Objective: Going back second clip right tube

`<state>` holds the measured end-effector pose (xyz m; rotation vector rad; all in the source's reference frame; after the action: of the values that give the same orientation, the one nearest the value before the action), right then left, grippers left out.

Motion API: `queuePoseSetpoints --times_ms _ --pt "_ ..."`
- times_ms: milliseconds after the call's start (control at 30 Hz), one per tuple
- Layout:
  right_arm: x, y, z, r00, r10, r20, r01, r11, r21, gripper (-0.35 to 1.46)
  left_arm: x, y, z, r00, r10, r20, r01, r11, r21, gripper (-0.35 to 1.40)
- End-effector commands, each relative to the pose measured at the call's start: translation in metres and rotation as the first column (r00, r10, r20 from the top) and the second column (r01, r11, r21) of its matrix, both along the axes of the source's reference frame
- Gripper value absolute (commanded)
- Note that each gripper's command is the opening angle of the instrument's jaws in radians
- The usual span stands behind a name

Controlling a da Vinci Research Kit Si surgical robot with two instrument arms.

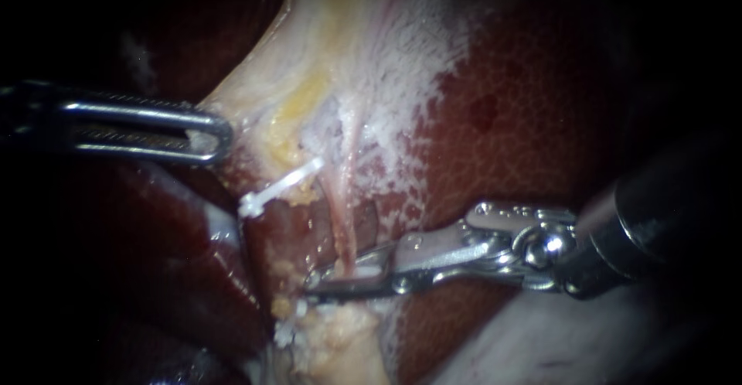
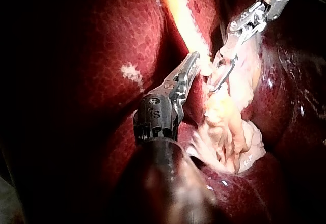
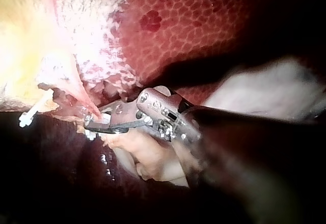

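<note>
Endoscope view — right instrument (image 1: 328, 281) near-level, pincer apart astride the tube (image 1: 344, 230); left instrument (image 1: 209, 139) — pincer clamped on tissue (image 1: 255, 114)

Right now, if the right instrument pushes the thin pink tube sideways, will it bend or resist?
The tube looks thin and soft, so it would probably bend rather than resist. It seems stretched, since the left instrument grips the pale tissue above it, so it is likely fragile. Its wet shine suggests it may slip between the right instrument's open jaws.
</note>
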<state>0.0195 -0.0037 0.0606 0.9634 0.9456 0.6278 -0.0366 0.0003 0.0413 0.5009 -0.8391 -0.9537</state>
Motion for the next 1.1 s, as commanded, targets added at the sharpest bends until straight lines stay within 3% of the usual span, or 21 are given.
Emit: queuePoseSetpoints --times_ms 33,233,433,500,600,800,1100 --pt "0.0000 0.0000 0.0000 1.0000 0.000 0.000 0.000 1.000 0.000 -0.35 0.0000 0.0000 0.0000 1.0000 0.000 0.000 0.000 1.000 0.000 -0.35" --pt "0.0000 -0.0001 0.0001 1.0000 -0.001 0.000 0.001 1.000 0.000 -0.34 0.0000 0.0000 0.0000 1.0000 0.000 0.000 0.000 1.000 0.000 -0.35" --pt "0.0004 -0.0002 0.0001 0.9997 0.012 -0.023 -0.012 1.000 -0.007 0.39 0.0000 0.0000 0.0001 1.0000 0.000 0.000 0.000 1.000 0.000 -0.35" --pt "0.0006 -0.0003 0.0000 0.9995 0.010 -0.029 -0.011 1.000 -0.024 0.48 0.0001 0.0000 0.0001 1.0000 0.000 0.000 0.000 1.000 0.000 -0.35" --pt "0.0007 -0.0006 -0.0004 0.9991 0.008 -0.041 -0.011 0.998 -0.059 0.55 0.0001 0.0000 0.0001 1.0000 0.000 0.000 0.000 1.000 0.000 -0.35" --pt "0.0006 -0.0006 -0.0003 0.9975 0.039 -0.060 -0.049 0.982 -0.182 0.60 0.0002 0.0000 0.0001 1.0000 0.001 0.000 -0.001 1.000 0.000 -0.35" --pt "-0.0008 -0.0004 0.0000 0.9962 0.010 -0.086 -0.031 0.968 -0.250 0.60 0.0002 -0.0001 0.0001 1.0000 0.001 0.000 -0.001 1.000 0.000 -0.35"
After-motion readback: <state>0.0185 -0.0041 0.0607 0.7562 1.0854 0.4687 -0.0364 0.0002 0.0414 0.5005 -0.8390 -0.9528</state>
